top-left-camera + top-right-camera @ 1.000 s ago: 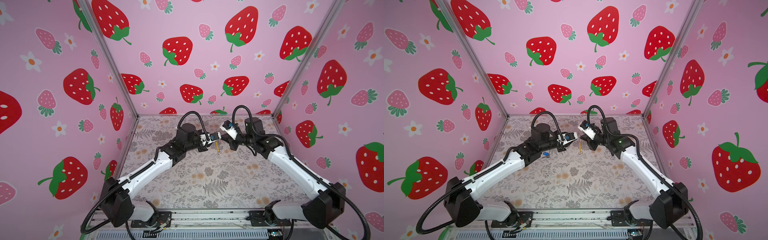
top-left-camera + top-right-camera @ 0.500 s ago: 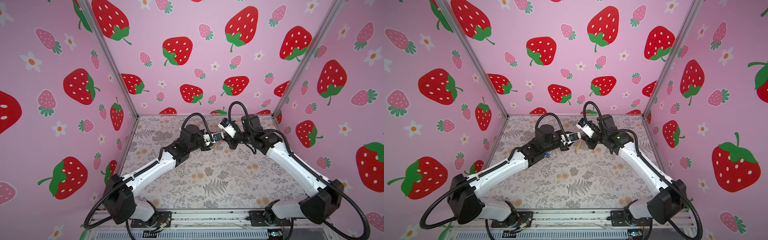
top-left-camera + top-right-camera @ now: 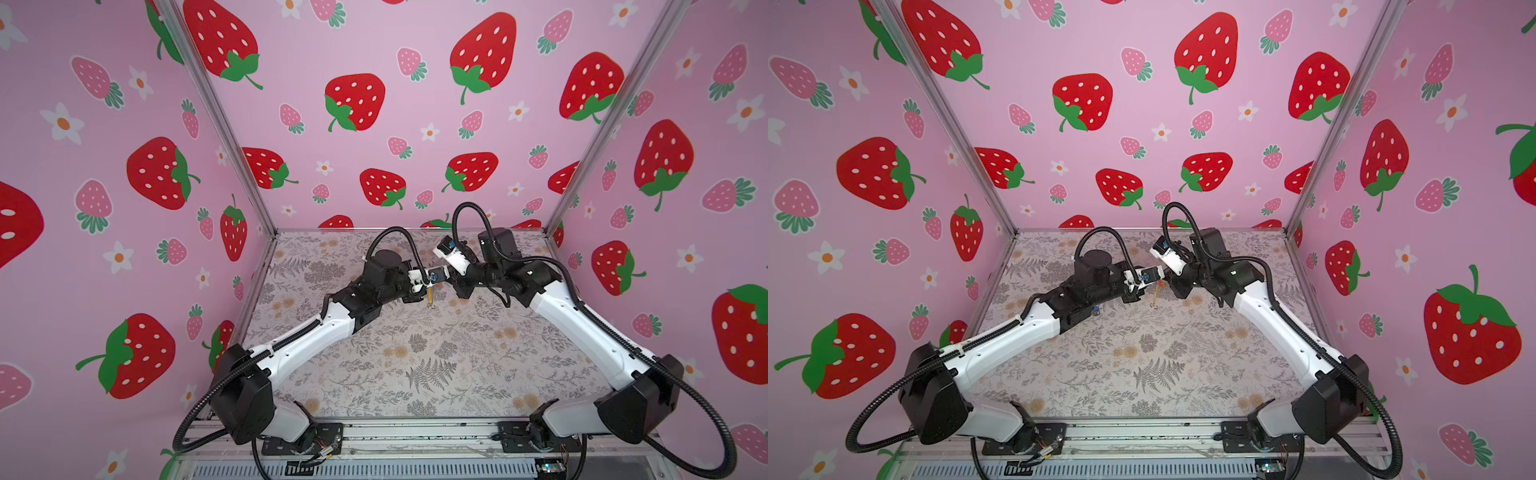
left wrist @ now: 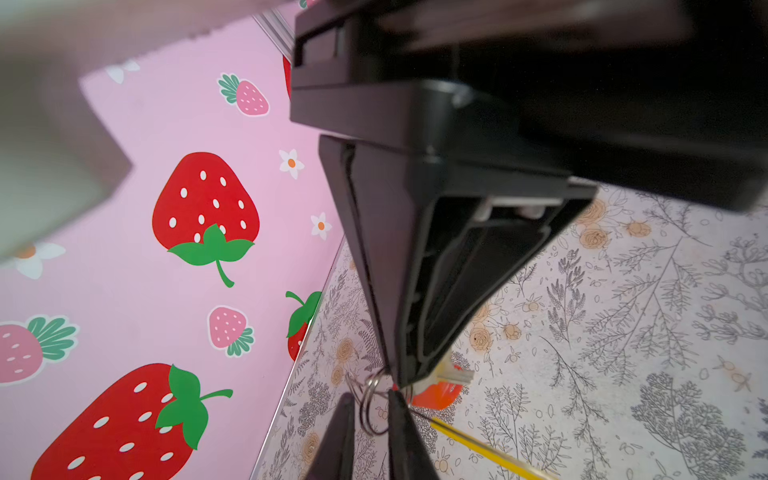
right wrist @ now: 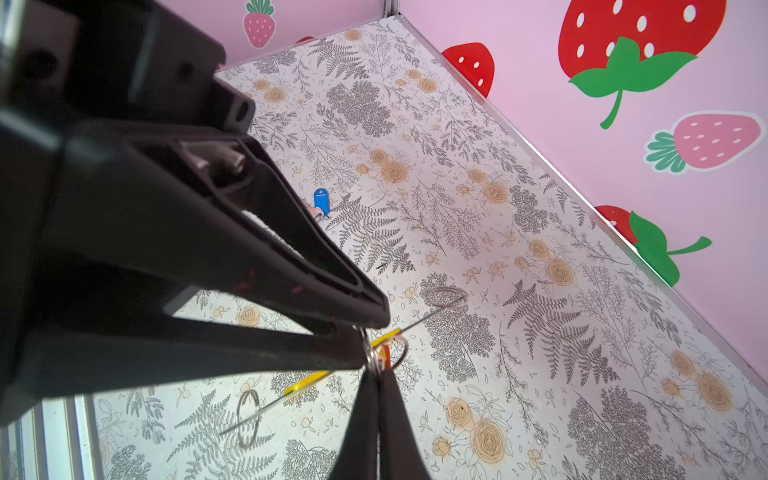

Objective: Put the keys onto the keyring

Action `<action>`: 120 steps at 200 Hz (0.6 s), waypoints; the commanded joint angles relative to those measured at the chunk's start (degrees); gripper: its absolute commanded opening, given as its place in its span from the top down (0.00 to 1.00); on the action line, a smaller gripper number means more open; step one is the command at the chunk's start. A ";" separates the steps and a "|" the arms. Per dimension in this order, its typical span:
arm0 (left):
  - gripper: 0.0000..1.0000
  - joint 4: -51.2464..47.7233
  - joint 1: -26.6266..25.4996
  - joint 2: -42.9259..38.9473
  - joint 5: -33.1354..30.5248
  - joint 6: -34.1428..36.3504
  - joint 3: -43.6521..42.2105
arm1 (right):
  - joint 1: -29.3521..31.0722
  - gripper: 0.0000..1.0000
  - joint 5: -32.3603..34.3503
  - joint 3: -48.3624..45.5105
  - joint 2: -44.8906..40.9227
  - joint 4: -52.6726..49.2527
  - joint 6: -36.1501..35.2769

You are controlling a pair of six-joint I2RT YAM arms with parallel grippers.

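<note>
Pinching shut, right jaws seemingly grip key's round steel split-ring [image 5: 369, 353]; left jaws' gap unclear.

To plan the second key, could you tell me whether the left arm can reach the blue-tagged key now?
Probably yes: the blue-tagged key lies uncovered on the table beside the left arm. The left end effector, though, is occupied up at the keyring.

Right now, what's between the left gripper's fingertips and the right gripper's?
A small split ring sits where the tips meet, the red key tag and the keyring's yellow segment right beside it. Both wrist views show this.
</note>
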 commanded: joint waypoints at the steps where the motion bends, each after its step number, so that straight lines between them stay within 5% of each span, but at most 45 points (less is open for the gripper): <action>1: 0.85 -0.14 -0.27 0.73 0.27 0.47 2.87 | 0.57 0.98 -0.72 2.10 -0.23 -0.81 -0.40; 120: 1.00 -1.35 -0.12 1.46 1.41 -0.05 3.48 | 0.84 0.95 -0.73 0.43 -1.31 2.51 -1.29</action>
